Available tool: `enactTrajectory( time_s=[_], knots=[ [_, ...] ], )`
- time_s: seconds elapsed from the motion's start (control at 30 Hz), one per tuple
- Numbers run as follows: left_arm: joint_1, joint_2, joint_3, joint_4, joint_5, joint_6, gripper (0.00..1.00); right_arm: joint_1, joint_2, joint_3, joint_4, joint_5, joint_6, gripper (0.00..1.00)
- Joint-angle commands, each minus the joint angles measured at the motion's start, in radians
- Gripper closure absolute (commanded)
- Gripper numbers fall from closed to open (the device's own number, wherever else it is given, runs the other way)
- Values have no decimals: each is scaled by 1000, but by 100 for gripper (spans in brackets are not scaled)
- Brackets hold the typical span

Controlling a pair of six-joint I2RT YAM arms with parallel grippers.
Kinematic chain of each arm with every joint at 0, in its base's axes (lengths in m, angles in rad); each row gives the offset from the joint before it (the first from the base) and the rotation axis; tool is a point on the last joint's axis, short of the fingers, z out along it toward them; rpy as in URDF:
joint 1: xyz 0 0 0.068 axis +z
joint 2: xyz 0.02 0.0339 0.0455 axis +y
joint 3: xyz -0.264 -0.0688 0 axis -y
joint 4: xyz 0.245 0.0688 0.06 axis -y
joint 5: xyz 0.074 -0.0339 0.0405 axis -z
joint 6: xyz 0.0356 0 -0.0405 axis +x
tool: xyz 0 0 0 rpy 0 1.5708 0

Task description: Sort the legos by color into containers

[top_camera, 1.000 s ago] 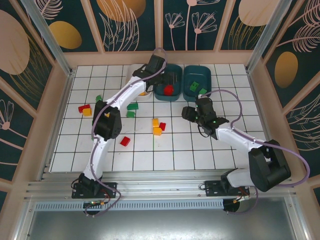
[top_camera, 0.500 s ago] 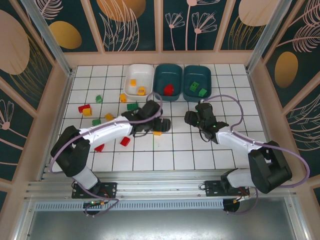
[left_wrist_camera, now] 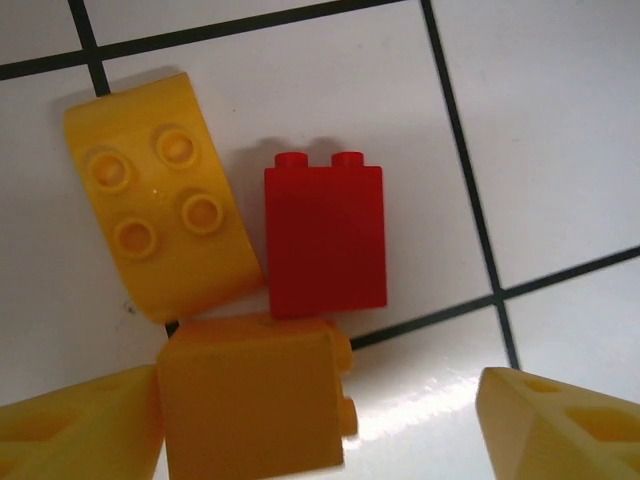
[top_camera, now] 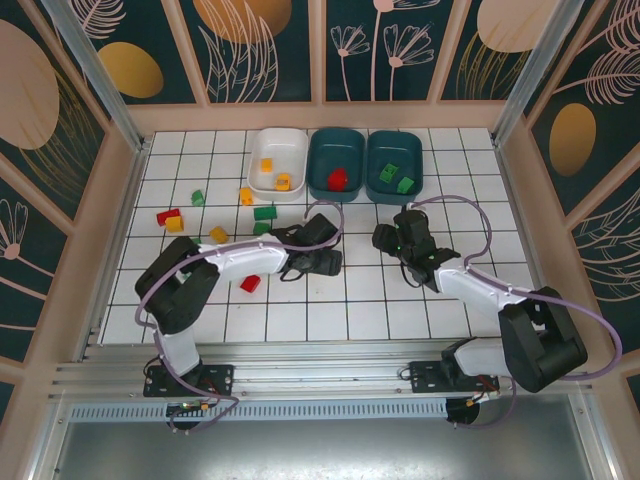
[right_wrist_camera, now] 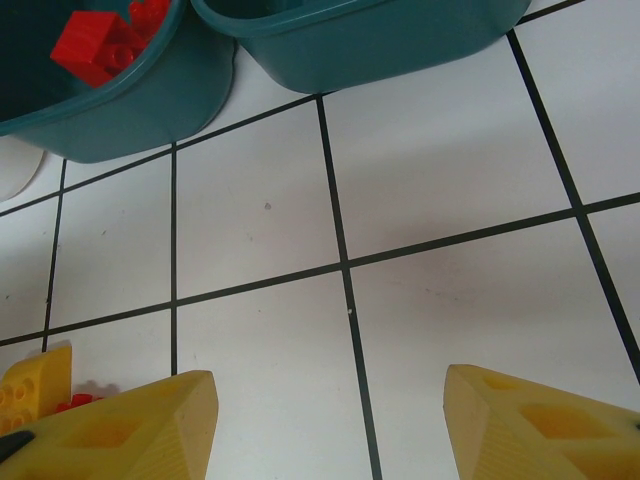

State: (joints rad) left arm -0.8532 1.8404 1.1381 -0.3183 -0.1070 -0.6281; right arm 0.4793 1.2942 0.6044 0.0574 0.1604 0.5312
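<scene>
Hovering w/ left hand [left_wrist_camera: 320,425] spread around orange-yellow lego [left_wrist_camera: 250,405] on surface [left_wrist_camera: 560,130], beside red lego [left_wrist_camera: 325,240] & curved yellow lego [left_wrist_camera: 160,195], w/ right hand [right_wrist_camera: 330,430] spread, empty, near teal bins [right_wrist_camera: 370,45]; prob light, stiff, slick plastic, so pinch across flat side walls, not studs.

Red brick [left_wrist_camera: 325,240], yellow-orange bricks [left_wrist_camera: 160,235], teal bins [right_wrist_camera: 370,35], white black-gridded table [left_wrist_camera: 560,130].

- Counter [top_camera: 370,300]: white tiles, dark grid lines.
- White bin [top_camera: 285,143] sits at the far edge, with the middle teal bin [top_camera: 325,150] just right of it and the end teal bin [top_camera: 400,145] beyond.
- Near-left of the white bin: yellow brick [top_camera: 246,195], green brick [top_camera: 197,197].
- Nearer than the white bin: second green brick [top_camera: 264,212], red brick [top_camera: 250,283].
</scene>
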Motion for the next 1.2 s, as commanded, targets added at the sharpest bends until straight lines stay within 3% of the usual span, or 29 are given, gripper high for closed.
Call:
enactTrajectory(
  time_s=[0.0,0.13,0.3,0.4,0.5,0.67,0.83,0.93,1.17],
  knots=[
    [0,42,35,-34,-43,24,28,-5,-21,-20,29,30,15,38],
    [-1,46,41,-44,-44,26,51,-4,-18,-20,30,30,13,38],
    [0,-3,47,-80,-36,37,66,-5,-11,-15,36,27,12,38],
    [-1,-97,54,-73,16,43,68,-6,-6,-12,40,23,13,38],
    [17,-181,90,-92,-42,80,66,-4,9,-8,49,8,16,38],
    [227,-164,202,-99,21,142,68,5,37,7,68,-43,36,39],
    [375,26,430,-115,-33,169,68,54,54,26,71,-49,57,39],
    [416,171,575,-123,-74,164,68,81,59,28,75,-42,71,39],
    [489,441,903,-230,-34,160,62,106,70,44,49,-50,60,39]
  ],
)
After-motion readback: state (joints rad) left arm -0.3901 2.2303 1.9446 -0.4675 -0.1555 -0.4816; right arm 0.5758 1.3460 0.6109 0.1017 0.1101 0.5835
